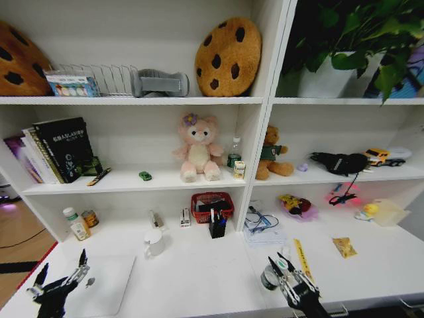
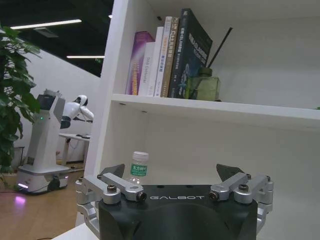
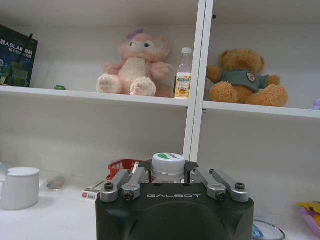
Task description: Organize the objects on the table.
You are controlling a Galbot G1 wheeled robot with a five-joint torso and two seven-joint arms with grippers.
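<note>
- Laptop [image 1: 106, 285], silver and closed, lies flat at your near left corner of the table [image 1: 199, 278].
- Your left gripper [image 1: 63, 278] hovers at its near left edge, fingers spread apart.
- Your right gripper [image 1: 286, 273] is raised over the table's near right, clamped on a small white-capped jar [image 3: 168, 167].
- You see a white mug [image 1: 154, 242], a red wire basket [image 1: 212, 205] and a black pen holder [image 1: 217, 227] toward the back.
- White shelves [image 1: 139, 179] behind carry books, a tiny green toy car [image 1: 144, 175] and a pink plush.
</note>
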